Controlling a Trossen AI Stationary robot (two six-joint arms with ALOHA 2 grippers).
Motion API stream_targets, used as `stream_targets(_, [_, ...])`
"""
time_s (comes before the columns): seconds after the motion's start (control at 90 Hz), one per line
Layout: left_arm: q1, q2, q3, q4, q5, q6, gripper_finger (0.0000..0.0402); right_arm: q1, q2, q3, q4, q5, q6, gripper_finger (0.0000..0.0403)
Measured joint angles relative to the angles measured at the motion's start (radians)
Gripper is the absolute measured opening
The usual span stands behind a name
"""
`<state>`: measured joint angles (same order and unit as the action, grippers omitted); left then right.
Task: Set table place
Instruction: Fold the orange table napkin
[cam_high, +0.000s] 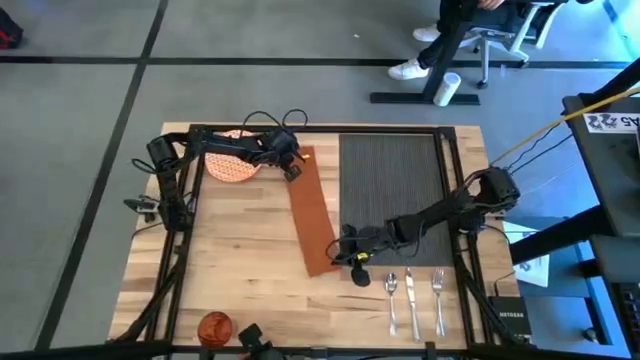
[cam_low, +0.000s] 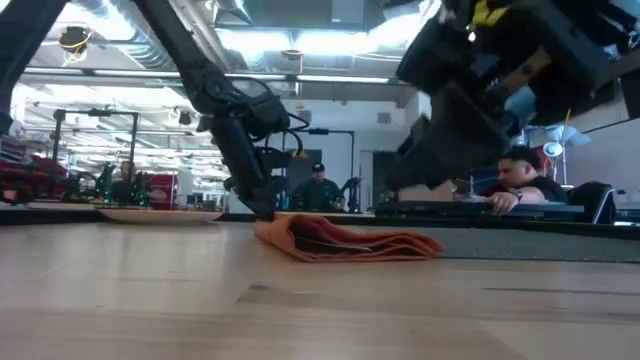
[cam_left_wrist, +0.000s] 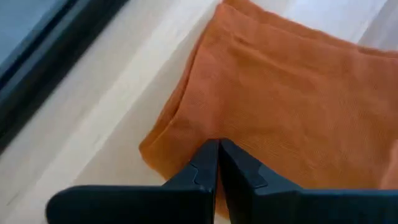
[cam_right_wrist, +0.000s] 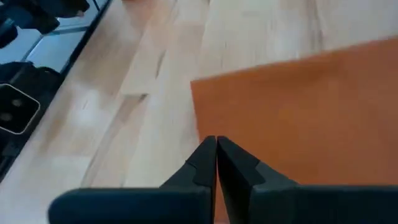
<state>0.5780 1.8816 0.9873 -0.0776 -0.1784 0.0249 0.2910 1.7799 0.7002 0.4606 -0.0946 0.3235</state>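
Observation:
A long brown napkin lies on the light-wood table, left of the dark grey ribbed placemat. My left gripper is shut at the napkin's far end, beside the orange-patterned plate at the far left. My right gripper is shut over the napkin's near end. A spoon, knife and fork lie side by side near the front right. The small orange cup stands at the near edge. My left gripper pinches the napkin's far end between its two fingers, at the rumpled edge near a corner. The fingers slant down from the table's far left. The cloth rises in a small ridge toward them, and the napkin otherwise lies on the table. My right gripper has its shut fingertips over the side edge of the napkin's near end, close to a corner. Whether they touch the cloth I cannot tell.
Black rails run along the table's edges. Bare wood lies left of the napkin. A person sits on a chair beyond the far edge; the low view shows people in the room behind.

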Motion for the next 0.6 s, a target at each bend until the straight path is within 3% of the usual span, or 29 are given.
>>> stream_targets(0.267, [0.012, 0.010, 0.000, 0.033, 0.003, 0.002, 0.0000, 0.064, 0.084, 0.000, 0.043, -0.003, 0.094, 0.0000])
stream_targets(0.6, [0.033, 0.010, -0.001, 0.033, 0.011, -0.001, 0.0000, 0.102, 0.092, 0.035, 0.106, 0.055, 0.110, 0.0000])
